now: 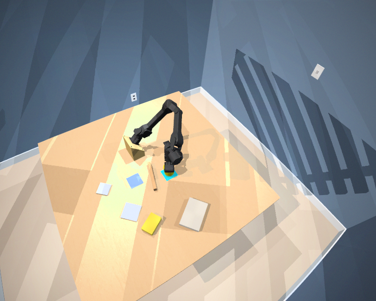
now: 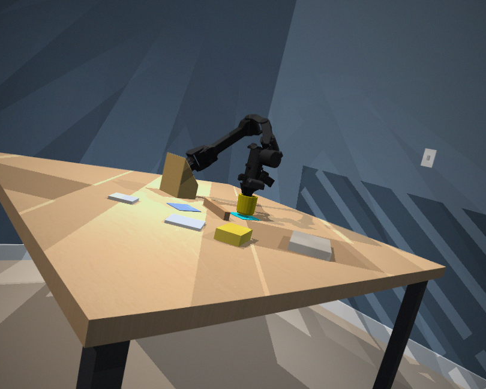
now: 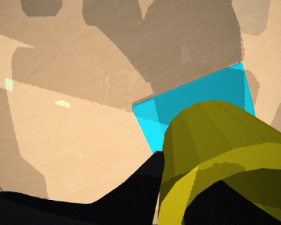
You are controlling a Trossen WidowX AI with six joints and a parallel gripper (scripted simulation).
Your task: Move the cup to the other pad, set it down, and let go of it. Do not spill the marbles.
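Observation:
The yellow cup [image 1: 169, 174] [image 2: 246, 205] [image 3: 212, 132] is upright over the cyan pad [image 1: 174, 175] [image 2: 251, 218] [image 3: 198, 90]. Its base is at or just above the pad; I cannot tell whether it touches. My gripper [image 2: 246, 194] [image 3: 171, 160] points down and is shut on the cup's wall, with one finger outside and one inside the rim. The blue pad [image 1: 134, 180] [image 2: 183, 207] lies to the left, with nothing on it. No marbles show; the cup's inside is mostly hidden by the finger and the frame edge.
A wooden bar [image 1: 152, 176] [image 2: 216, 208] lies between the pads. A tan wedge [image 1: 133, 149] [image 2: 178, 175] stands by the arm's base. A yellow block [image 1: 151, 223] [image 2: 233, 234], a pale slab [image 1: 194, 214] [image 2: 309, 245] and two pale tiles [image 1: 131, 212] [image 1: 103, 188] lie farther out.

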